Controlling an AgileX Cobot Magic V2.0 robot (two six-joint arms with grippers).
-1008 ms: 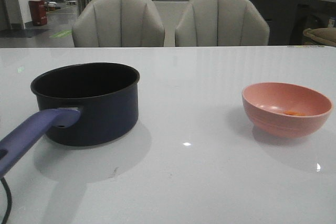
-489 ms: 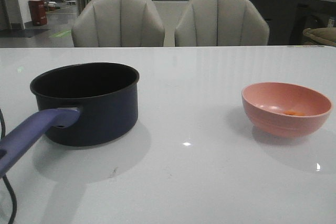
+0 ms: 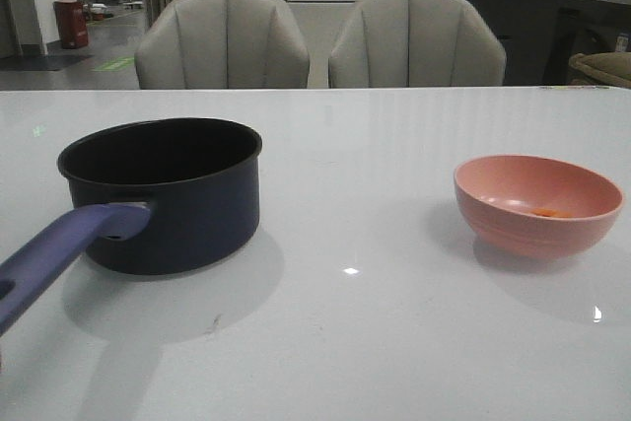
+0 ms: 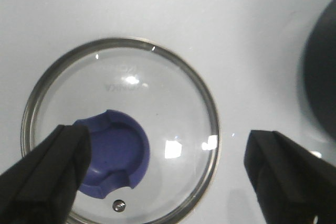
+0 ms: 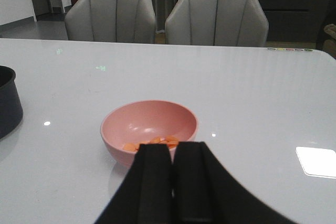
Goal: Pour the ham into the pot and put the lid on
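Note:
The dark navy pot (image 3: pixel 173 214) with its purple-blue handle (image 3: pixel 59 253) stands at the table's left in the front view. The ham (image 5: pixel 153 141), several orange slices, lies in a salmon-pink bowl (image 5: pixel 113 139); the bowl is at the right in the front view (image 3: pixel 532 239). The glass lid (image 4: pixel 157 93) with its purple-blue knob (image 4: pixel 113 150) lies flat on the table. My left gripper (image 4: pixel 168 176) is open above it, one finger over the knob's side, the other beyond the rim. My right gripper (image 5: pixel 173 153) is shut and empty, just short of the bowl. Neither gripper shows in the front view.
The pot's wall shows at the edge of the left wrist view (image 4: pixel 323 77) and of the right wrist view (image 5: pixel 8 103). Two grey chairs (image 3: pixel 222 41) stand behind the white table's (image 3: pixel 375 332) far edge.
A black cable at the lower left edge of the front view has moved out of sight. The pot and the bowl have not moved.

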